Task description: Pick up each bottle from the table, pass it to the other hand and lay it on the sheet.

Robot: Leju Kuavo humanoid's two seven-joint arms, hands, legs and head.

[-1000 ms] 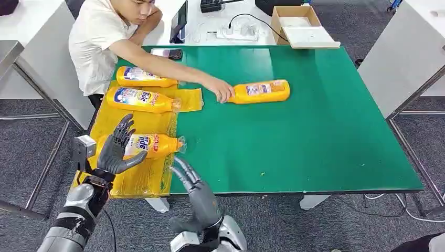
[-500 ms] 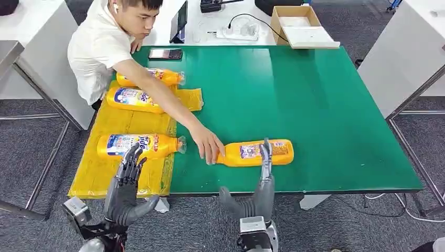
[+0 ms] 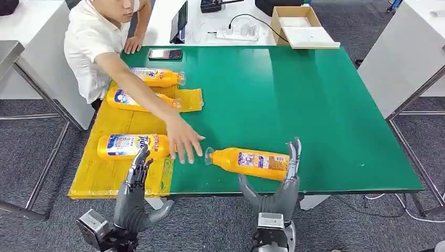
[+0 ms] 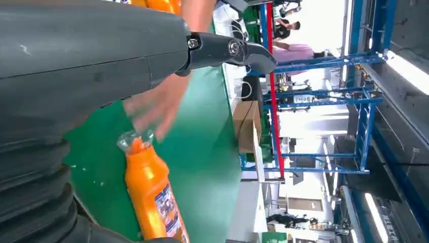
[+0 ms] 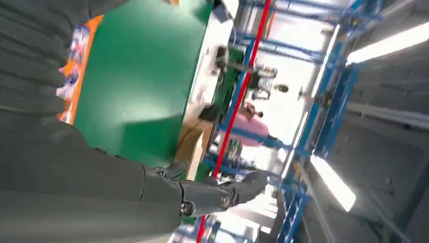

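An orange bottle [image 3: 246,163] lies on its side near the front edge of the green table [image 3: 315,105], cap toward the left; the same bottle [image 4: 152,195] shows in the left wrist view. My right hand [image 3: 278,186] stands open just below it at the table edge, fingers up beside the bottle's base, holding nothing. My left hand [image 3: 134,197] is open over the front of the yellow sheet [image 3: 105,176]. Three orange bottles lie on the sheet: one [image 3: 131,146] near me, two [image 3: 157,77] [image 3: 131,100] farther back.
A person at the table's far left reaches an arm across, their hand [image 3: 183,142] just left of the loose bottle's cap. A phone [image 3: 165,54], a cardboard box [image 3: 299,23] and cables sit at the back. White tables flank both sides.
The person let go of the bottle after sliding it toward me, and it now lies tilted nearer the front edge. Both my hands have risen higher, the right one shifted right.
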